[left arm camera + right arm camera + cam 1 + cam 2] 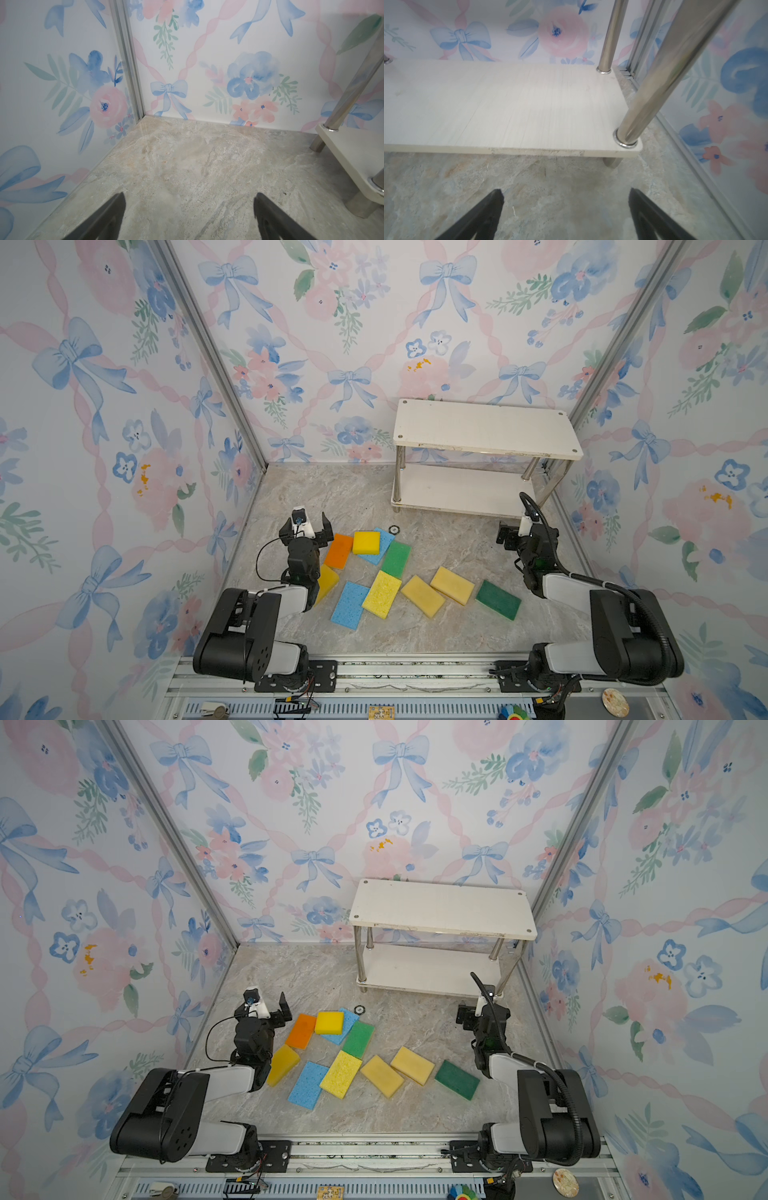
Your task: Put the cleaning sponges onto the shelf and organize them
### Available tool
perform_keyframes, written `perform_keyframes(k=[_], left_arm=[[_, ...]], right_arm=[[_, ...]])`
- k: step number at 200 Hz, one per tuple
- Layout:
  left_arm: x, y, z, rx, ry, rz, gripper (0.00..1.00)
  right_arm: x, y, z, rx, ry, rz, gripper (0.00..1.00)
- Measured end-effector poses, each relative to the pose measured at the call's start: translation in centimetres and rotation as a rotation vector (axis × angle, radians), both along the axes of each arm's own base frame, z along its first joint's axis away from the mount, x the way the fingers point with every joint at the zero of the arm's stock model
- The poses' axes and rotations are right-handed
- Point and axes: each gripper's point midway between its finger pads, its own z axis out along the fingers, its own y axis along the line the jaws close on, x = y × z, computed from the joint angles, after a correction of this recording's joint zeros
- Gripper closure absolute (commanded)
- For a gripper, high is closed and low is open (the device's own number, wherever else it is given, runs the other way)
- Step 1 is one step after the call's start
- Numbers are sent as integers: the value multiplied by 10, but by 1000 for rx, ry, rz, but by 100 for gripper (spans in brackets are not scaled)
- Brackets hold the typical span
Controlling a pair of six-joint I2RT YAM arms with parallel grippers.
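Your left gripper (189,198) hung wide open and empty, well to the left of the shelf (482,429). The cleaning sponges (381,593) lay scattered on the tabletop (440,539) in front of the shelf, apart from it. Your right gripper (566,193) stood wide open, holding nothing, just before the right end of the shelf's lower board.

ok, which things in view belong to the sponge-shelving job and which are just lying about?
Job: the ten sponges on the table; the shelf.
Lying about: small black ring beside the sponges; round disc and printed card at the front edge.
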Motion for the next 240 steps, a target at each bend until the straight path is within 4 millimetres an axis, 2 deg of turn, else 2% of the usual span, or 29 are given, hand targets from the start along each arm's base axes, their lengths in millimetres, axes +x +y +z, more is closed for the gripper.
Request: perform_keyframes(k=[37,58,79,108,132,142,173,187,202,240], left_arm=[[6,-11,55,-136,-36,-1,2],[6,-38,81,-175,-33,-69,2],[3,-64,81,-213,26,-159,2],[-6,-90,56,-307,153,-279,2],[-23,-113,42,-427,220,-391,2],[-29,-122,40,-479,245,-438,2],[-38,-143,35,-637,311,-526,2],[-37,-151,32,-679,344,-548,2],[-29,-159,28,-712,385,-563,2],[8,-171,25,-763,445,-571,2]], right_arm=[[0,-10,75,91,-20,-90,3],[-12,-5,96,161,-7,-87,3],[-32,1,84,230,76,-84,3],[-54,17,56,320,252,-46,3],[-74,18,47,413,352,-41,3],[-82,9,47,471,373,-69,3],[-107,-36,50,693,360,-235,3],[-115,-46,51,764,344,-288,3],[-117,-51,54,845,322,-325,3],[-113,-74,62,1004,223,-440,3]])
